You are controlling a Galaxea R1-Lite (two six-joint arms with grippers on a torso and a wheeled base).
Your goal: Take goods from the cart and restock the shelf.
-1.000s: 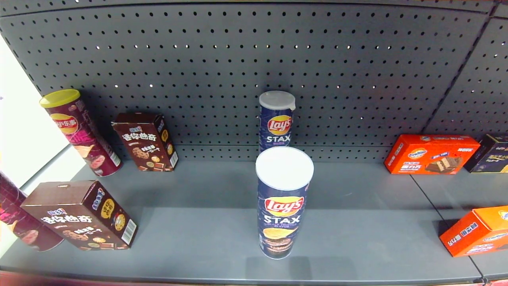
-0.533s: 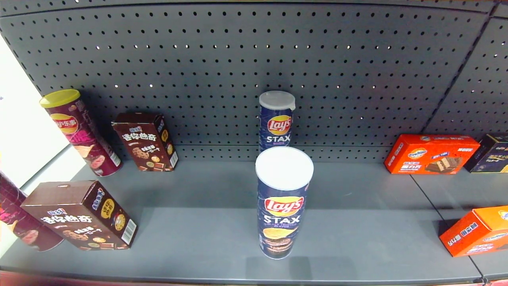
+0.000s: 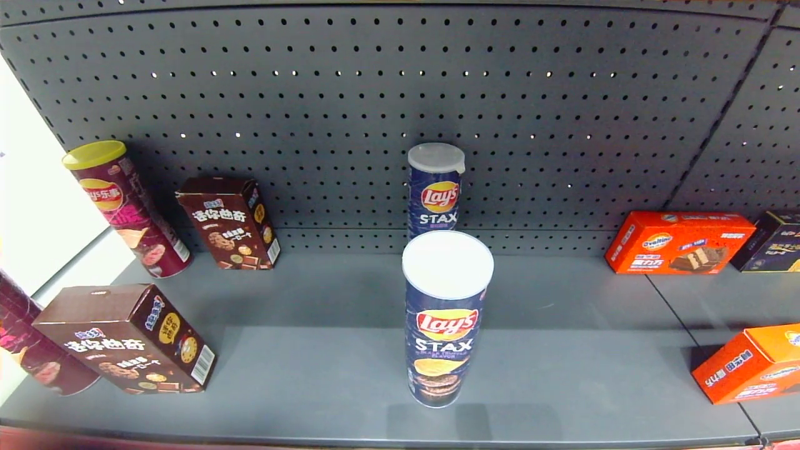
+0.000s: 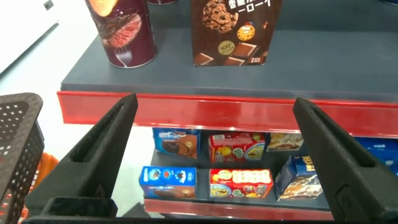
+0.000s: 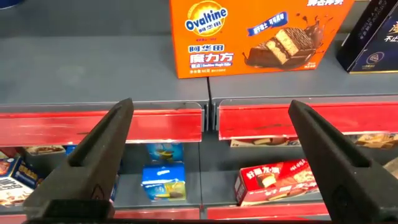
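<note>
Two dark blue chip cans stand in the middle of the grey shelf [image 3: 562, 369]: one near the front [image 3: 445, 319], one at the back [image 3: 435, 187] against the pegboard. My left gripper [image 4: 214, 155] is open with nothing between its fingers, held in front of and below the shelf's red front edge [image 4: 205, 112], under a brown cookie box [image 4: 231, 31] and a maroon can [image 4: 124, 31]. My right gripper [image 5: 208, 155] is open and empty too, before the red edge [image 5: 124, 124] under an orange box [image 5: 255, 37].
On the shelf's left stand a maroon can with a yellow lid [image 3: 125, 206], two brown cookie boxes [image 3: 228, 222] [image 3: 128, 337] and another maroon can [image 3: 31, 350]. Orange boxes [image 3: 678, 240] [image 3: 747, 362] lie at the right. A black basket [image 4: 18, 149] and lower shelves of goods [image 4: 230, 174] show below.
</note>
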